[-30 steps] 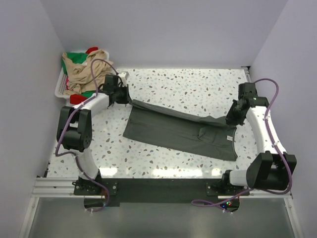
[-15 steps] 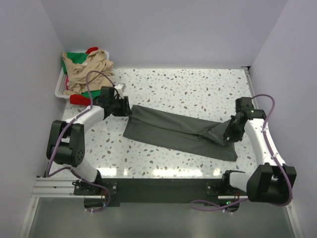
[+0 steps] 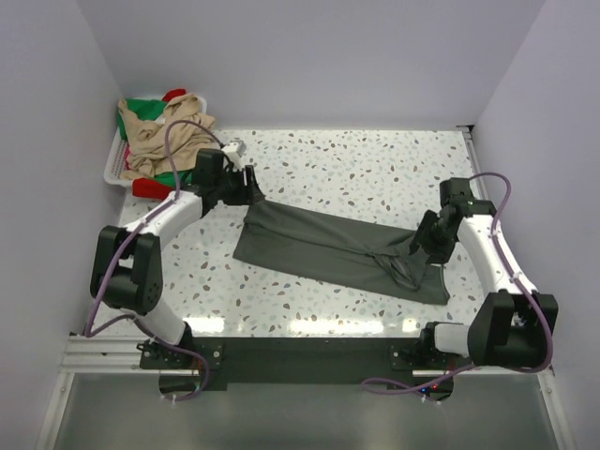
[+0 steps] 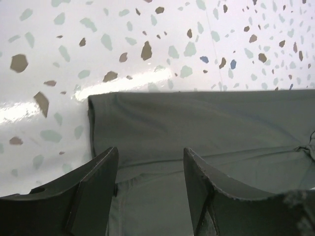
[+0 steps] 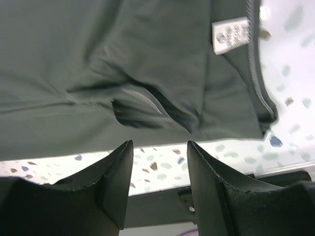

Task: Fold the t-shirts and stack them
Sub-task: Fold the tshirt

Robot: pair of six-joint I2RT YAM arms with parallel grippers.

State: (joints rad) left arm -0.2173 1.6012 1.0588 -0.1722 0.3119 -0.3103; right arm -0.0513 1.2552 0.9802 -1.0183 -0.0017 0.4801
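Grey t-shirt (image 3: 342, 248) lies flat on the tabletop (image 3: 375, 159) as a long folded band, slanting from near right up to far left. Closest to the arm bases, the right hand (image 5: 159, 145) hangs over the neck end, fingers parted and nothing between them. The white neck label (image 5: 231, 34) shows just beyond its tips and a rumpled pocket of cloth sits right below. Further back, the left hand (image 4: 150, 152) is over the opposite end, also spread and empty, with the band's square corner just ahead of its fingers. So each arm has its own end, the right arm nearer the collar. My read: the next fold goes across that long axis, one end carried to the other, and the bunching by the right hand wants smoothing first. Far left, the white basket (image 3: 112, 167) holds the beige t-shirt (image 3: 164, 131), the green t-shirt (image 3: 141, 105) and the red t-shirt (image 3: 145, 187), well apart from the right hand but close to the left
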